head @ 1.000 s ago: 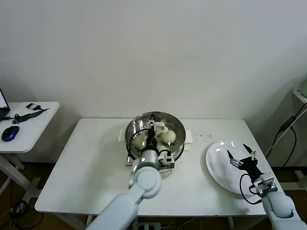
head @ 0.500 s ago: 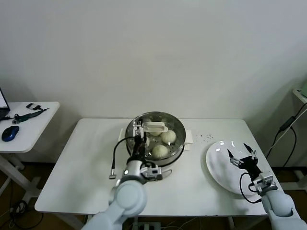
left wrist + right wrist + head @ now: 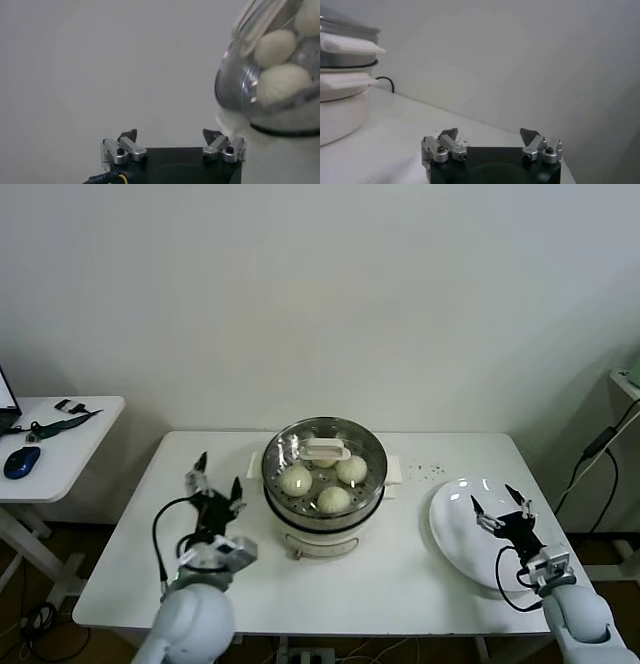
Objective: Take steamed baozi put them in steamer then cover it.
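Left gripper (image 3: 215,487) spread wide and empty, poised above the left half of the white rectangular table (image 3: 140,574), clear of the pot and nearer the front edge than the back. Right gripper (image 3: 502,509) likewise splayed and holding nothing, hanging over the flat white round plate (image 3: 455,549) by the table's right edge. Plate bare, which fits buns not yet moved across.

At the table's middle, towards the back edge: round shiny stainless-steel steamer basket (image 3: 285,502) on a white electric pot base. Clear glass lid with metal rim and white bar handle (image 3: 325,449) seated squarely on top, presumably to shut in the steam. Through the glass, three small cream-white round buns (image 3: 333,499) plainly seen, lying close together.

A fourth bun not made out with certainty; probably hidden under the bar handle. In the left wrist view, pot cut off by the frame, with buns (image 3: 283,82) showing behind the curved glass. Right wrist view catches only the pot's side handles.
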